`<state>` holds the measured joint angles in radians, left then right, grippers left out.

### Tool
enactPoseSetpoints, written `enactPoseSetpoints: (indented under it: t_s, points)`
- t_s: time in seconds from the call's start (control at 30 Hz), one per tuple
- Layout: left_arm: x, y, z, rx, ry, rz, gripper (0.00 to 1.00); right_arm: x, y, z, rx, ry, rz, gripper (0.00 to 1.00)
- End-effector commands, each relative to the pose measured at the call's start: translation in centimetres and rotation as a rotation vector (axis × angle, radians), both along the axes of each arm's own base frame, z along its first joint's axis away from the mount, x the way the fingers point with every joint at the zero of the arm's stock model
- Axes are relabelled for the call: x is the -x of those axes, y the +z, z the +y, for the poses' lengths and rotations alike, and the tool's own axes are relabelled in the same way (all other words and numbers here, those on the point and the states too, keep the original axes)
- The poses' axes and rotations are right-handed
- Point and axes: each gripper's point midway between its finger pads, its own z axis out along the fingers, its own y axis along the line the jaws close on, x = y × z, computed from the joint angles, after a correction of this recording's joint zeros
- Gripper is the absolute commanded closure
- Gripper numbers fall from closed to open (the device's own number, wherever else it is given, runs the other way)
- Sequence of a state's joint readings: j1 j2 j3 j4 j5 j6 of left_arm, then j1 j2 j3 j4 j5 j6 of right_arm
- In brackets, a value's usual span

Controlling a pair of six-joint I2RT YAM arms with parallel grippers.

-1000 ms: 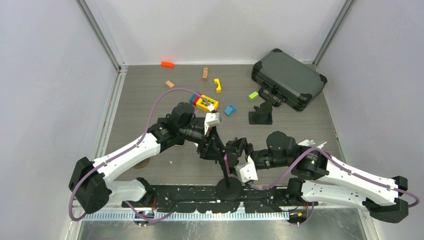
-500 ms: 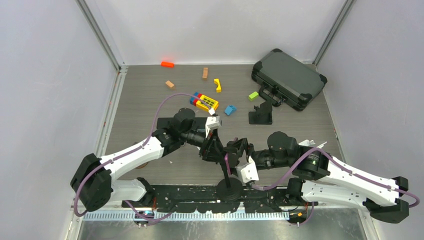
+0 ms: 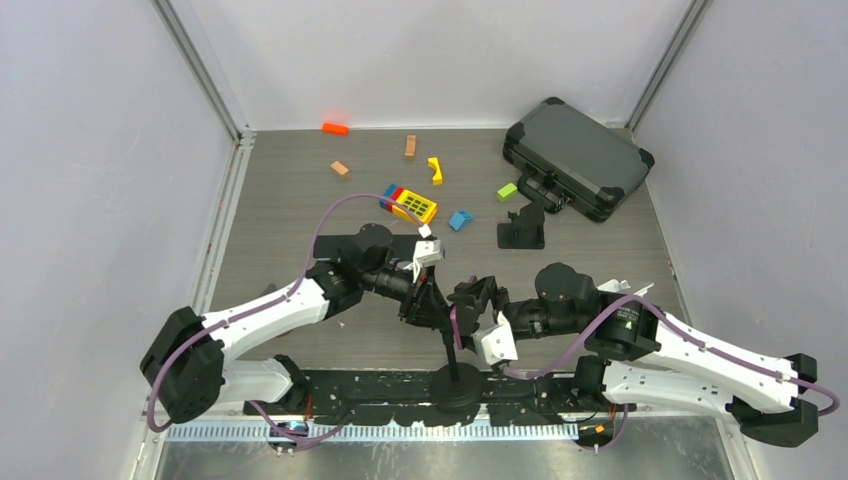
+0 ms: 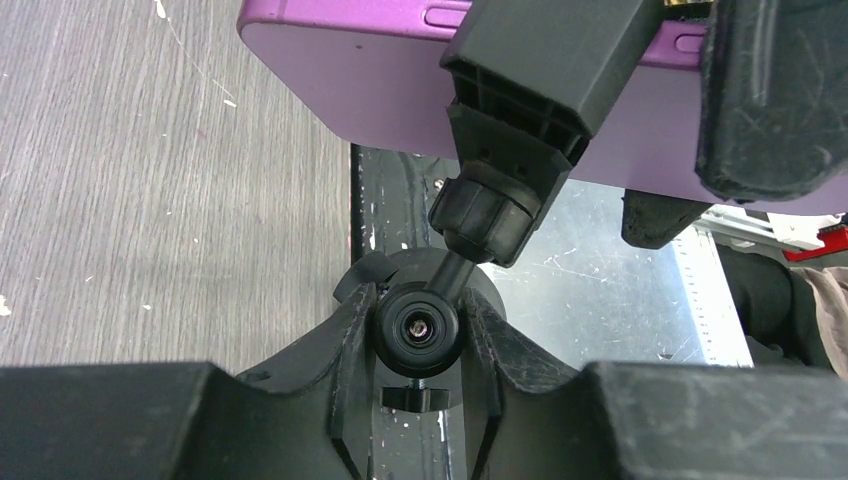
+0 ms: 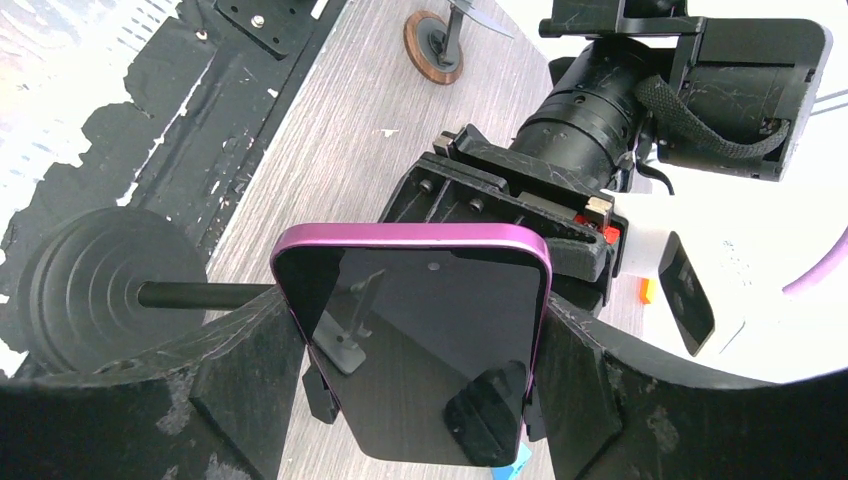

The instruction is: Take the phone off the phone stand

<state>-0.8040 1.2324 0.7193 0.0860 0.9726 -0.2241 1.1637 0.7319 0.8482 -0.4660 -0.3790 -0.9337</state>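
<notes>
Table [image 3: 280, 190]: grey wood-grain top, evenly lit, shadows soft. Walls [image 3: 100, 150]: plain pale lavender panels stood at left, back and right. Aluminium posts [image 3: 200, 70] rose at both back corners. Black mounting plate [image 3: 370, 410] ran along the near edge, with a bare metal strip [image 3: 450, 455] beyond it.

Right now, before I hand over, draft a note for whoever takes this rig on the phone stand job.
Left gripper: shut on the ball joint of the phone stand, bracing it.
Right gripper: closed against both side edges of the purple phone.
Phone: not yet out of the stand's clamp.
Done: both grasps look set.
Left: pull the phone free of the clamp, likely with the stand held steady, then set it down.
</notes>
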Motion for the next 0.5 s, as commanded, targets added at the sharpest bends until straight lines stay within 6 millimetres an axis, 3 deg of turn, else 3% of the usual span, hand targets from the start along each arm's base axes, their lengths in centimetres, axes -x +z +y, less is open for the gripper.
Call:
enactPoseSetpoints:
  t_s: [0.0, 0.47]
  points:
    - [-0.2, 2.6, -0.4, 0.043, -0.005, -0.037, 1.0, -0.2, 7.3, 0.5, -0.222, -0.007, -0.09, 1.0]
    - [-0.6, 3.4, 0.8, 0.019, 0.072, -0.119, 1.0, -1.4, 6.9, -0.7, -0.245, -0.203, 0.179, 1.0]
